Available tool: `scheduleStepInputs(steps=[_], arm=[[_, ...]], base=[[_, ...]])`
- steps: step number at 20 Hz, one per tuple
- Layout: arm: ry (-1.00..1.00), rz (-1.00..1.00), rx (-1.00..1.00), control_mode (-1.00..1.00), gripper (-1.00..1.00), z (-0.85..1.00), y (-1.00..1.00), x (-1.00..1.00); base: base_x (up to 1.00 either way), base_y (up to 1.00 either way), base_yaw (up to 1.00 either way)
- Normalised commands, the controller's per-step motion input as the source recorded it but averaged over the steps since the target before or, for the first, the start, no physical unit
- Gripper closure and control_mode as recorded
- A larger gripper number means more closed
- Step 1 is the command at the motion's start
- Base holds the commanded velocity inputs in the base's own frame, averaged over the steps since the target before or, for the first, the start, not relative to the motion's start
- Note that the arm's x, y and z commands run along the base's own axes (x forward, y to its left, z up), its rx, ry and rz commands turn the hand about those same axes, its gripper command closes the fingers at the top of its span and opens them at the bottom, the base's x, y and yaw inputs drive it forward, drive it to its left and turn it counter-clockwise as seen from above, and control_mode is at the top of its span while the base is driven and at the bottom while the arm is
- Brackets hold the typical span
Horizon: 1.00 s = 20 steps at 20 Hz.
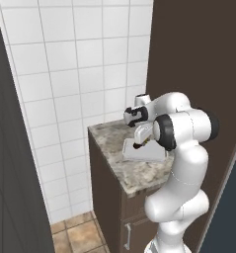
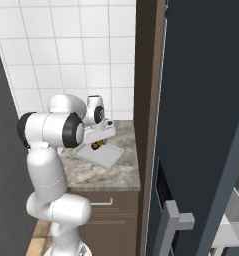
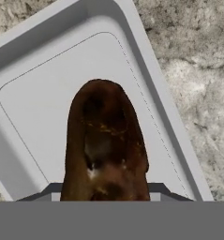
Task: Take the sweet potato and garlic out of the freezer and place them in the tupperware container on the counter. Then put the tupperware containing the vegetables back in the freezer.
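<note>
Holding the sweet potato (image 3: 106, 145) clamped in the part-closed gripper (image 3: 106, 197), long axis roughly level, directly over the tupperware container (image 3: 52, 61) floor, inside its rim.

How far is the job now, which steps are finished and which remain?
Done: the sweet potato is out of the freezer. In hand: the tool holds it above the tupperware container on the counter. Left: release it, bring the garlic, then put the container into the freezer.
</note>
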Motion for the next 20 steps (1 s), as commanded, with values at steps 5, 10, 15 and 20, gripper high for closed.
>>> scheduleStepInputs(steps=[5, 10, 15, 20], arm=[[0.00, 0.00, 0.00, -1.00, -1.00, -0.09, 0.00, 0.00], [0.00, 0.01, 0.00, -1.00, -1.00, 0.02, 0.00, -0.09], [0.00, 0.04, 0.00, -1.00, -1.00, 0.26, 0.00, -0.15], [-0.03, 0.03, 0.01, -1.00, -1.00, 0.65, 0.00, -0.14]], base=[[0.00, 0.00, 0.00], [0.00, 0.00, 0.00], [0.00, 0.00, 0.00], [0.00, 0.00, 0.00]])
